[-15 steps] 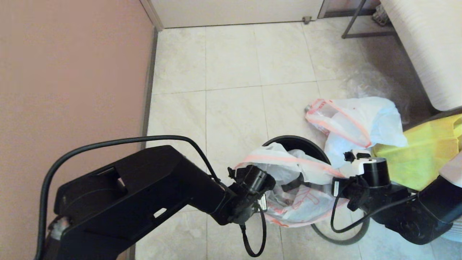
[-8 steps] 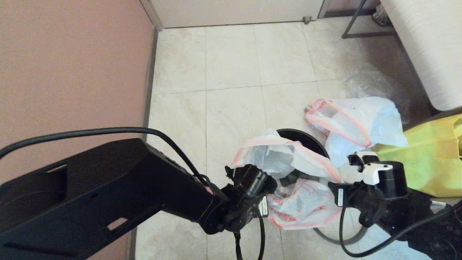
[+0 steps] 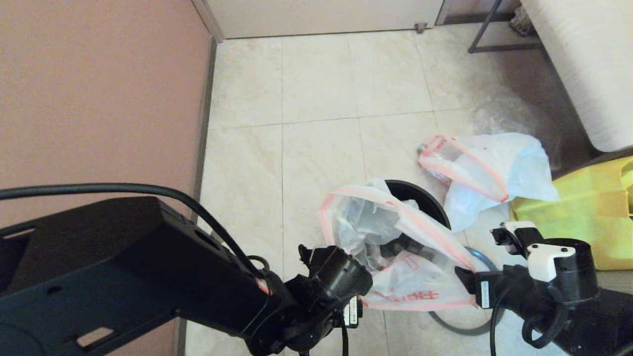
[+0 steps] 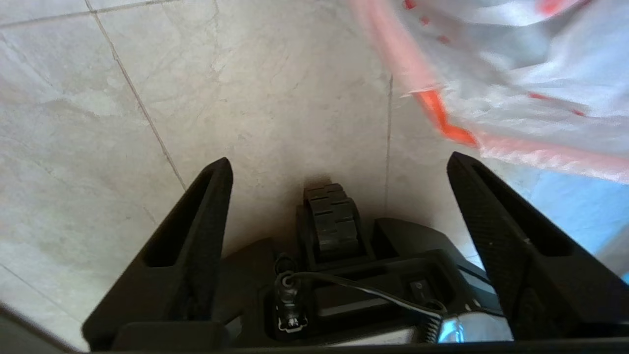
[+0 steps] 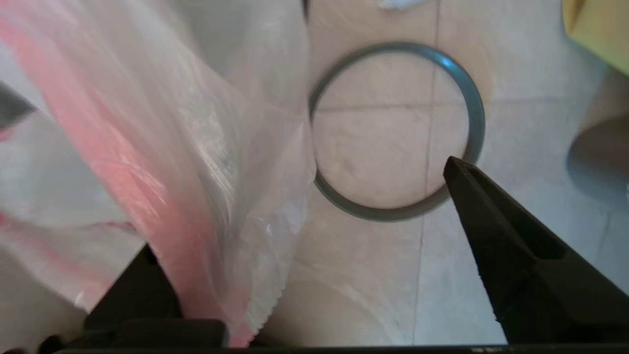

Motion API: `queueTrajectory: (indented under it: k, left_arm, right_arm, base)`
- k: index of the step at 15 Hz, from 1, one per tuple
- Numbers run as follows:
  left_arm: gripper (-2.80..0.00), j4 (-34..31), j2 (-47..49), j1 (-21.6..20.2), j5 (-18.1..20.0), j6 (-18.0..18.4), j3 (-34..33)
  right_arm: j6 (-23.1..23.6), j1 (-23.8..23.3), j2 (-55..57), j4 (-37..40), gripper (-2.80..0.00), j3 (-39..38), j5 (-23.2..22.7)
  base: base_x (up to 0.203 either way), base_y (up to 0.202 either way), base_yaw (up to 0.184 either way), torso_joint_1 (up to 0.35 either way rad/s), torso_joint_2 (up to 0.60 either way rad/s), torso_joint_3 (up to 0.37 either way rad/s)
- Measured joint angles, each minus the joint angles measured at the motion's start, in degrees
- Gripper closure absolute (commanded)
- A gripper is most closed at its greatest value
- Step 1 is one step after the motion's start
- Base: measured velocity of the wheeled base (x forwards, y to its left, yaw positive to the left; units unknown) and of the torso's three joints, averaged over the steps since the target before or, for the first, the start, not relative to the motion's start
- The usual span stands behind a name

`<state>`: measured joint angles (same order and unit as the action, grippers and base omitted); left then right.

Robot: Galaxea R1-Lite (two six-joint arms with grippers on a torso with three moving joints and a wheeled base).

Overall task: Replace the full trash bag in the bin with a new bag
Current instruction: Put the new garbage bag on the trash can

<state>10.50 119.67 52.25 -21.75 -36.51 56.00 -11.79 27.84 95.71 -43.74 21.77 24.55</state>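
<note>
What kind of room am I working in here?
Probably a room corner in a home or a mock-up of one: pale floor tiles, a pink wall, a door, and a small black bin on the floor.

New bag [image 3: 395, 257] is draped over the black bin [image 3: 420, 195], mouth gaping. Full bag [image 3: 487, 170] slumps on the floor just behind; grey hoop [image 5: 398, 130] lies flat beside the bin

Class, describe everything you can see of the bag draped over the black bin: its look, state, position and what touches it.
The new bag is thin, translucent white film with a pink-orange drawstring hem and red printed characters. It lies crumpled over the bin, mouth gaping, its lower part spilling onto the floor tiles. Film drapes over one finger of the open right gripper; the open left gripper is clear of it.
</note>
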Motion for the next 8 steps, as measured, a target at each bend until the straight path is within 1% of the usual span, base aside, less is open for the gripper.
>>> queueTrajectory:
  k: [3,6,8]
  left_arm:
    - [-2.80,-0.25,-2.74,0.26,0.04,-0.01,-0.44]
    - [-2.80,-0.41,-4.59,-0.05,0.11,0.13,-0.16]
    - [-2.80,-0.34,-4.83,-0.10,1.54,0.16,1.13]
  right_arm:
    - [0.38,3.46,-4.41,0.42,-2.80,-2.70,-0.60]
    - [1.87,4.36,-5.61,1.63,-2.80,-5.49,-2.52]
    - [1.98,4.40,-5.72,1.62,-2.80,-5.63,-4.23]
  base:
    - [0.000,0.000,0.000,0.000,0.00,0.000]
    - [0.000,0.000,0.000,0.000,0.00,0.000]
    - [0.000,0.000,0.000,0.000,0.00,0.000]
